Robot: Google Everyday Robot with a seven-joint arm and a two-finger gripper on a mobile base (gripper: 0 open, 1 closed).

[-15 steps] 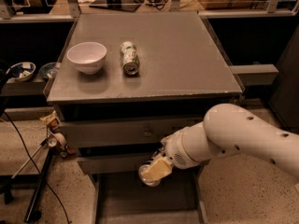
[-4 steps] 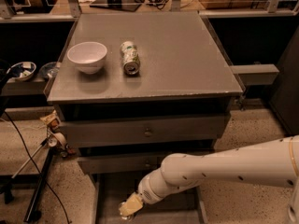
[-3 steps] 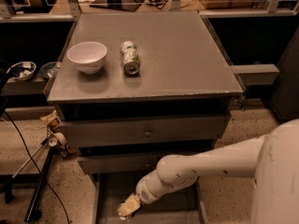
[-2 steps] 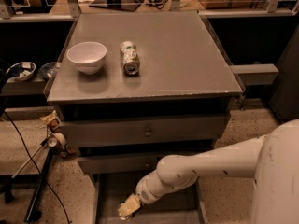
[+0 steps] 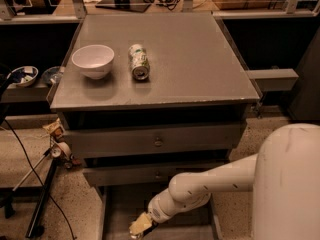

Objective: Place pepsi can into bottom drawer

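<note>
Grey cabinet [image 5: 200, 69]: gripper [image 5: 141, 226] apparently inside open bottom drawer [image 5: 120, 206].

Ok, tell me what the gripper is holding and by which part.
Cannot be told. The gripper is down inside the open bottom drawer, at the picture's lower edge, and nothing held can be made out there.

Claw [image 5: 140, 226], down in the bottom drawer [image 5: 122, 206]: tan, matt. Drawer round it: grey, matt, prob. metal. Arm [image 5: 215, 180] to its right: white, smooth, a bit shiny. Far above: top [image 5: 200, 59] grey, matt, smooth; bowl [image 5: 93, 60] white, glossy; green can [image 5: 138, 62] shiny metal. Floor [image 5: 75, 199] to its left: speckled.
</note>
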